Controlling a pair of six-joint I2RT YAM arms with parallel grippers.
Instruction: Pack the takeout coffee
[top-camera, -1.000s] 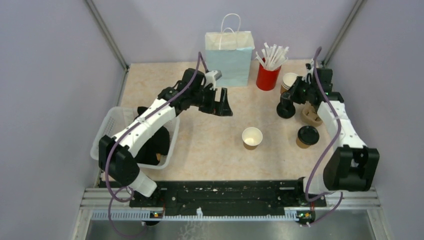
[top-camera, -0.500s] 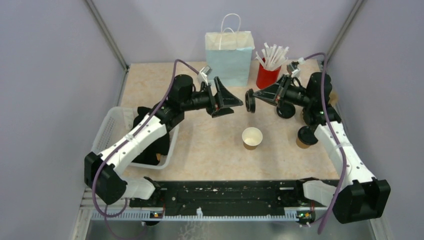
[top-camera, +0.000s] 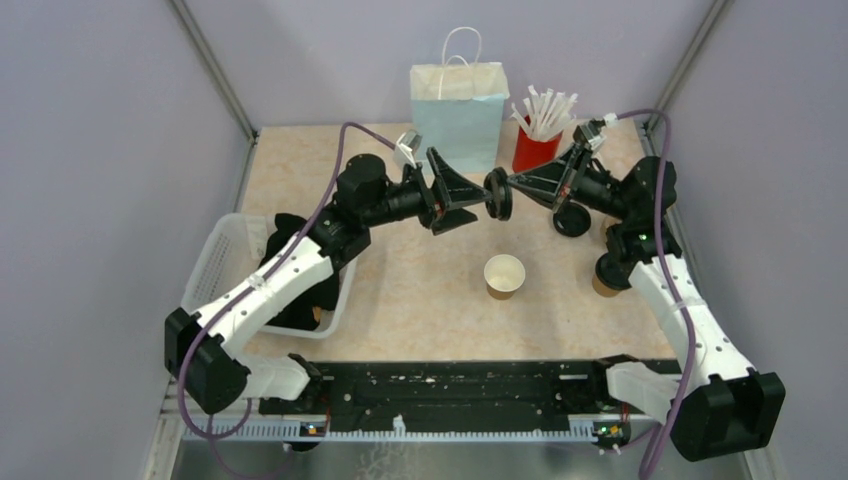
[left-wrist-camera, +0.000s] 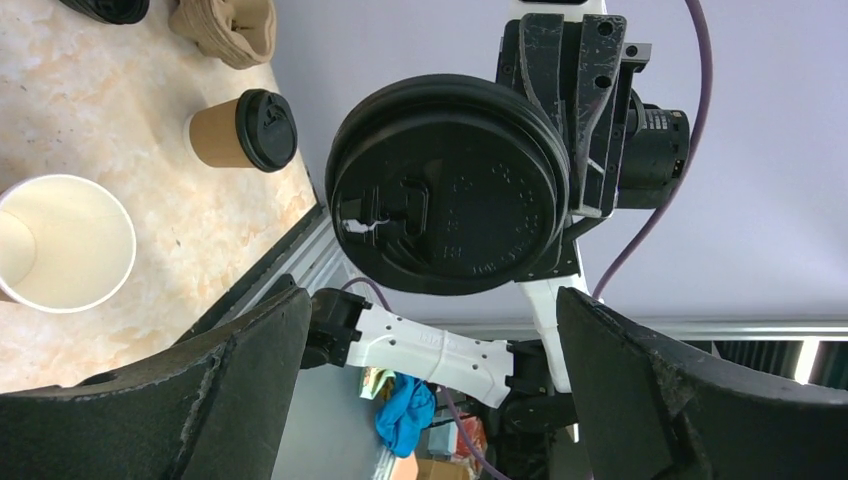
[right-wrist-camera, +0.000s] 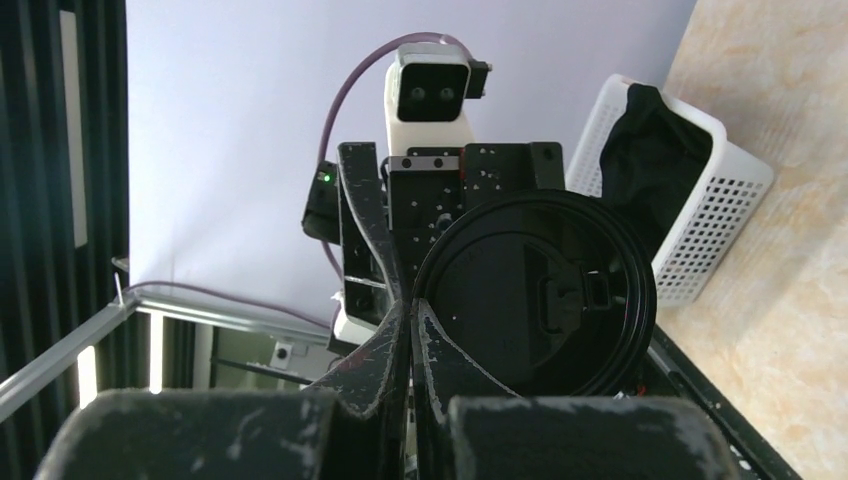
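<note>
The right hand (top-camera: 503, 190) is clamped shut on the rim of a black lid (top-camera: 497, 193), holding it on edge in mid-air. The left hand (top-camera: 476, 198) meets it nose to nose, fingers spread as wide as they go, with the lid just ahead of its tips and not yet touched. It looks like a hand-to-hand pass, high over the surface (top-camera: 400, 290).

Behind them the blue bag (top-camera: 458, 110) stands upright at the far edge. The white basket (top-camera: 215, 262) sits far left with something dark inside. The red cup (top-camera: 535, 150) of straws is just right of the bag.

Now the coffee. An open cup (top-camera: 504, 275) stands mid-surface, below the hands. A lidded cup (left-wrist-camera: 240, 130) stands to its right beside the right arm. Whether anything is in the bag cannot be seen.

The danger is that thin pinch on the rim. If the right hand releases before the left has closed squarely, the lid drops and may roll off or knock the open cup. If the left hand closes off-centre, it could twist the lid free or strike the right hand's fingers (right-wrist-camera: 410, 340).
</note>
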